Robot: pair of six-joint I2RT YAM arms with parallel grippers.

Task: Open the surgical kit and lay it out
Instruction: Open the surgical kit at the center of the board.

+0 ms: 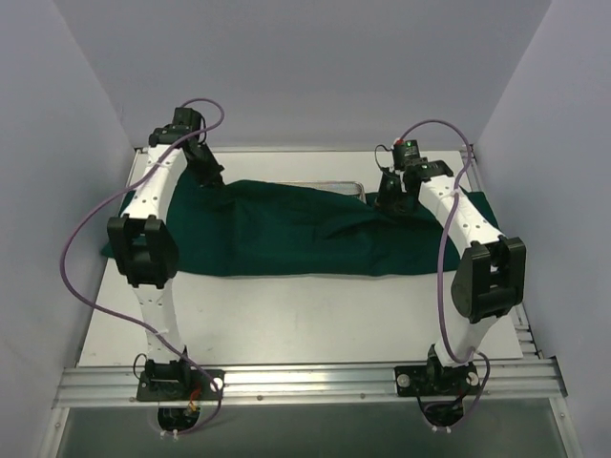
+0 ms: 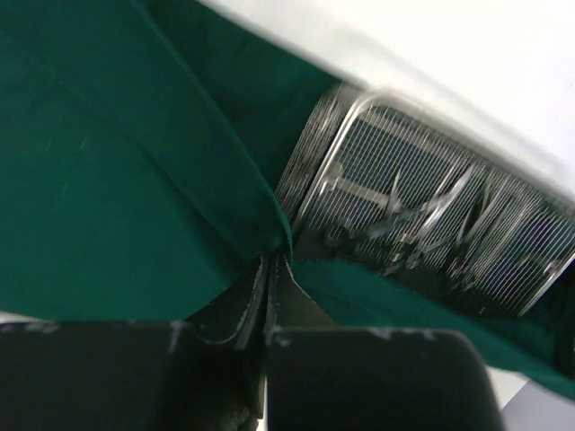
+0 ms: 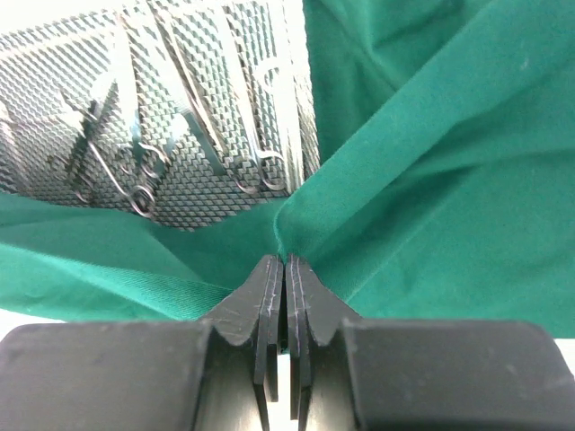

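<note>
Left arm: rises from its base at the near left, elbow raised, forearm reaching toward the far left.
Left gripper: pointed downward, fingers pressed together, a fold of green cloth pinched at the tips.
Right arm: rises from its base at the near right, elbow raised, forearm reaching far and inward.
Right gripper: pointed downward, fingers closed flat against each other, green cloth nipped between the tips.

We list: 1 green cloth, 1 wire-mesh tray, 2 grippers, namely left gripper and right gripper; steel instruments overlap, blurred, uncountable.
</note>
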